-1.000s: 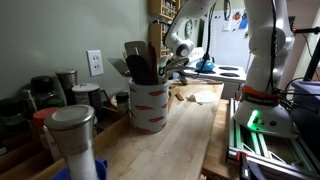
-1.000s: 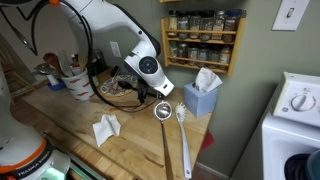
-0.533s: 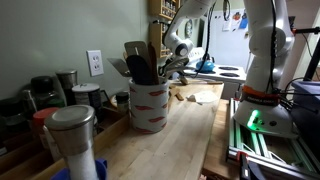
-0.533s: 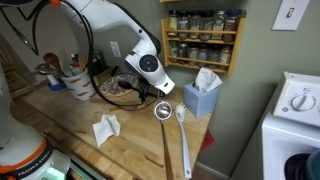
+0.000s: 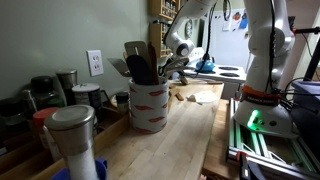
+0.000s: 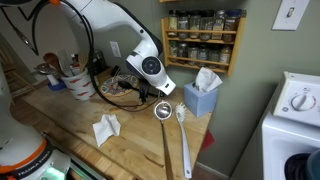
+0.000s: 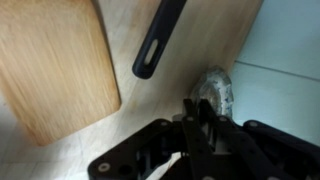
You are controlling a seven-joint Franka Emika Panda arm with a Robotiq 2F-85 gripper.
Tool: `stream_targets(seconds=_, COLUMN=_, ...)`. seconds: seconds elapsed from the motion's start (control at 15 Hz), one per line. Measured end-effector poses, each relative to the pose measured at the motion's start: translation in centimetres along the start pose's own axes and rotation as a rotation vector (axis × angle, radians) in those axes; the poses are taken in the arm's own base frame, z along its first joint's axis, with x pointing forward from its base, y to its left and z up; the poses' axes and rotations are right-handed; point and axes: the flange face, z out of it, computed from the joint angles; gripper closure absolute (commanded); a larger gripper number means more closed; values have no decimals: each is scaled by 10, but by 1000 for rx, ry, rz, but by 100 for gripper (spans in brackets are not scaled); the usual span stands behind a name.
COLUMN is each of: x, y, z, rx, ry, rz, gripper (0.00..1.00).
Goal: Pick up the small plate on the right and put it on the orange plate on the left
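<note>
The small plate (image 6: 163, 111) is a small round silvery dish on the wooden counter; in the wrist view it (image 7: 216, 90) shows as a shiny, crinkled shape just past my fingertips. My gripper (image 6: 160, 99) points down at its near rim. In the wrist view the gripper (image 7: 197, 108) has its jaws pressed together on the dish's edge. The orange plate (image 6: 113, 96) lies behind the arm by the wall, partly covered by black cables. In an exterior view the gripper (image 5: 183, 65) is far off behind a crock.
A wooden board (image 7: 55, 65) and a black utensil handle (image 7: 160, 40) lie beside the dish. A tissue box (image 6: 200, 98), crumpled paper (image 6: 106, 128), a utensil crock (image 5: 148, 105), a metal canister (image 5: 72, 140) and a spice rack (image 6: 203, 40) are around.
</note>
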Motion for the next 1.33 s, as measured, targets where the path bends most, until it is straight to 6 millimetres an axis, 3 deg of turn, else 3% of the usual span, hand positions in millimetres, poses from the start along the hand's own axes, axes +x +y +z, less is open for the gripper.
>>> stream_targets(seconds=0.8, x=-11, y=3, z=2, rx=207, ry=-265, rz=-239, gripper=97)
stream_targets(seconds=1.33, x=-61, y=-46, z=-10, rx=240, ry=-480, rz=-552, gripper=97)
